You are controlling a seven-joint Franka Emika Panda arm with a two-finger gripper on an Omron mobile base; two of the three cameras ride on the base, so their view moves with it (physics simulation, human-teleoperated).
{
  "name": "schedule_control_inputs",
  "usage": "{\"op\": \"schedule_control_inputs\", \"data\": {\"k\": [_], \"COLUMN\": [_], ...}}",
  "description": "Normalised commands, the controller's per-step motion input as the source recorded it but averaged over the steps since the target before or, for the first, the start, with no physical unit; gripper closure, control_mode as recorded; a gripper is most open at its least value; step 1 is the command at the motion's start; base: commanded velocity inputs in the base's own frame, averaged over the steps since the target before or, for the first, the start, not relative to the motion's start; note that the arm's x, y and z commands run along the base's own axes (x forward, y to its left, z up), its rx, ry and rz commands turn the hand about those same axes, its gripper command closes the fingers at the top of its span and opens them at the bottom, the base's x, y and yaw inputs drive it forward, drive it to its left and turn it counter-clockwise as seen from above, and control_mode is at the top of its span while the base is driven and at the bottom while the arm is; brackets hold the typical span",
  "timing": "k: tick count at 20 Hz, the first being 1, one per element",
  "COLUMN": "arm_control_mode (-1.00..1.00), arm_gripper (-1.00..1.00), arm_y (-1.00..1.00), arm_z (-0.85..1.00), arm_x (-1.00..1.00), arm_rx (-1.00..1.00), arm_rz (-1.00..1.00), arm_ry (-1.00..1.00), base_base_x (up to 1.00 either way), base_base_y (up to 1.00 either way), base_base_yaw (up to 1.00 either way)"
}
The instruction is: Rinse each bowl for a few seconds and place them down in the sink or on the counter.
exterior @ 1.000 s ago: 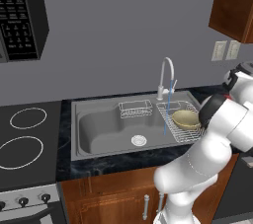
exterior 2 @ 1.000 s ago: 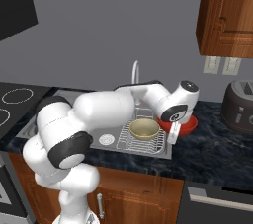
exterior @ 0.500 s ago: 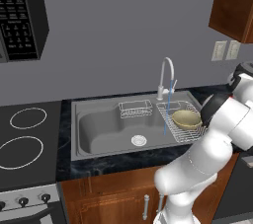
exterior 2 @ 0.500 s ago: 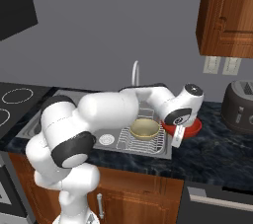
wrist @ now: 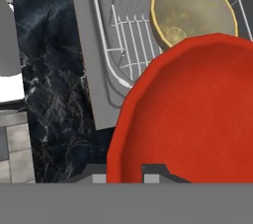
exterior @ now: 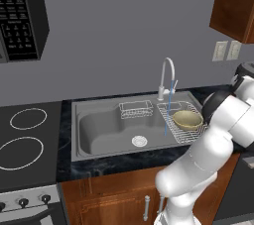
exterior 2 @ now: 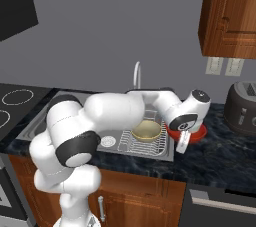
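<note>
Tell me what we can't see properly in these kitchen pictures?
- Red bowl: hand view cuts it off at the right and bottom edges; in the right base view the arm covers part of it.
- Hand: its fingers barely peek up past the grey band at the bottom of the hand view.
- Tan bowl: red bowl overlaps its lower rim.

Two flanking views, shared sink; close hand view

Bowls: two, one tan bowl and one red bowl. Sink: one, with one drain, one tap and two wire racks. Stove rings: two. Wall sockets: two. Toaster: one.
</note>
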Motion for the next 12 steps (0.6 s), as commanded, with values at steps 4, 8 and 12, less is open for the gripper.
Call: {"op": "schedule_control_inputs", "data": {"k": [4, 8, 12], "arm_control_mode": [-1.00, -1.00, -1.00], "arm_gripper": [1.00, 1.00, 1.00], "arm_y": [-0.18, -0.17, -0.20], "arm_z": [-0.11, -0.12, -0.09], "arm_x": [-0.01, 0.00, -0.03], "arm_rx": [0.02, 0.03, 0.02], "arm_rz": [0.00, 0.00, 0.00], "arm_ry": [0.00, 0.01, 0.00], "base_base_x": [0.00, 0.00, 0.00], "base_base_y": [0.00, 0.00, 0.00], "base_base_yaw": [0.00, 0.00, 0.00]}}
